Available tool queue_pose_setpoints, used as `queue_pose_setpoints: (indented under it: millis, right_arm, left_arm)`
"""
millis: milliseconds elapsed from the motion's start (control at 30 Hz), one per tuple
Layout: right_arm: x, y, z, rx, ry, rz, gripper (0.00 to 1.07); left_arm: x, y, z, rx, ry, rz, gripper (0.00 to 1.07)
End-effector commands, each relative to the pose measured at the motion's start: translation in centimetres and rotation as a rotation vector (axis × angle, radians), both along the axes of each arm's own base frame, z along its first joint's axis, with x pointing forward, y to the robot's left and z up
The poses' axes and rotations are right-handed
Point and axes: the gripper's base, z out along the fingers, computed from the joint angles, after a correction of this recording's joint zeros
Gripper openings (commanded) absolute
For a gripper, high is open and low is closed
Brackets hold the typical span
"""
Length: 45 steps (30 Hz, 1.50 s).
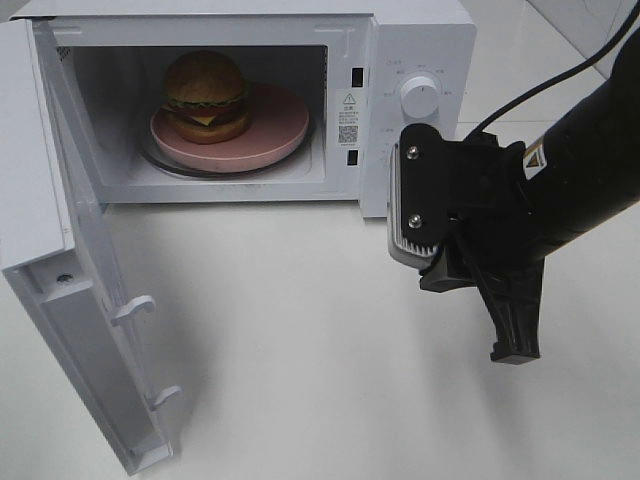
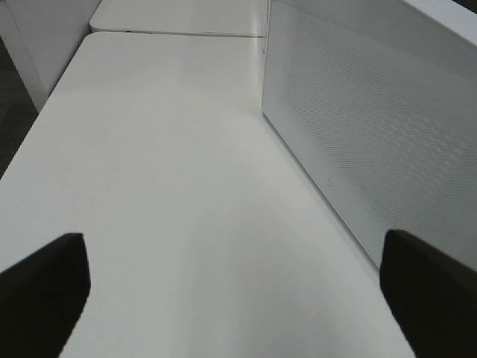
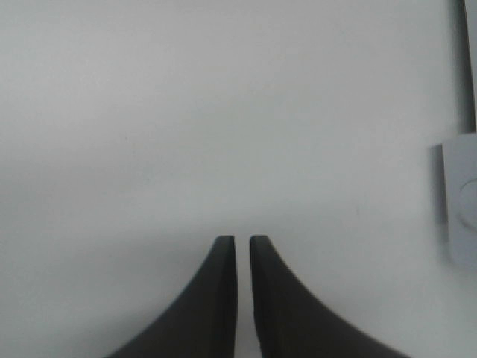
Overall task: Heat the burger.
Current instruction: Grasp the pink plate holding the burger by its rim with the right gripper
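Exterior high shows the burger (image 1: pixel 205 95) sitting on the pink plate (image 1: pixel 285 125) inside the white microwave (image 1: pixel 420 40), whose door (image 1: pixel 60 250) stands swung wide on the left; the right gripper (image 1: pixel 515 345) hangs over the white table (image 1: pixel 300 350) in front of the control panel, well apart from the burger. Right wrist view has its dark fingers (image 3: pixel 216 298) drawn almost together, a thin slit between, grasping nothing; left wrist view has the left gripper (image 2: pixel 235 246) spread wide and empty over the table, beside a white perforated panel (image 2: pixel 358 134).
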Motion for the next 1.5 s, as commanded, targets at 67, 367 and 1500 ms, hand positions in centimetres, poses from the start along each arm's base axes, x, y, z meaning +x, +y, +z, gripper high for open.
queue_pose_setpoints:
  millis: [67, 367, 1500]
  right_arm:
    - [0.4, 0.0, 0.5, -0.046, -0.091, 0.14, 0.13]
    - [1.4, 0.2, 1.1, -0.066, -0.239, 0.199, 0.21]
    - [3.6, 6.8, 1.0, 0.022, -0.314, 0.242, 0.9]
  left_arm:
    - [0.0, 0.0, 0.0, -0.003, -0.013, -0.001, 0.98]
    - [0.0, 0.0, 0.0, -0.003, -0.013, -0.001, 0.98]
    - [0.0, 0.0, 0.0, -0.003, -0.013, -0.001, 0.98]
